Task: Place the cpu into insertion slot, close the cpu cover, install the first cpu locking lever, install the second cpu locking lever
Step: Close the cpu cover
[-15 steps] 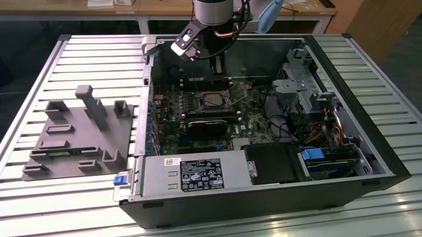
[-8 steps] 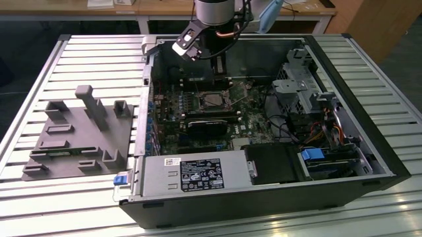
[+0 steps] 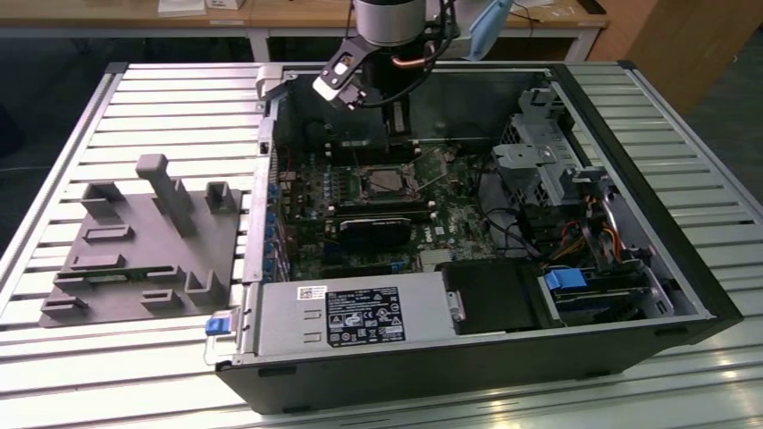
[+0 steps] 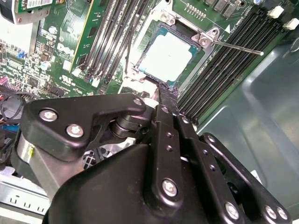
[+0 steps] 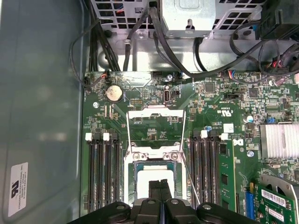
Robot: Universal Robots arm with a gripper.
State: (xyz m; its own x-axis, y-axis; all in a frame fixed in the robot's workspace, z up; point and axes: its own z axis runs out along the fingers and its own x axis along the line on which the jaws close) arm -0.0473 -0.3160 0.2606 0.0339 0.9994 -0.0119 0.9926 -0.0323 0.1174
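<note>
cpu already sits flat in the insertion slot, matte silvery top up. The cpu cover, a thin shiny steel frame, lies flipped open beside it. The gripper hovers just over the chip, fingers pressed together. I'd nudge the frame's edge, never the chip.

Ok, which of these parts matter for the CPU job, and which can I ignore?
Job: cpu, lying in the insertion slot; cpu cover, open; locking lever; gripper, fingers together over the cpu.
Ignore: power supply, grey fixture, drive cage, coin battery, cables.
</note>
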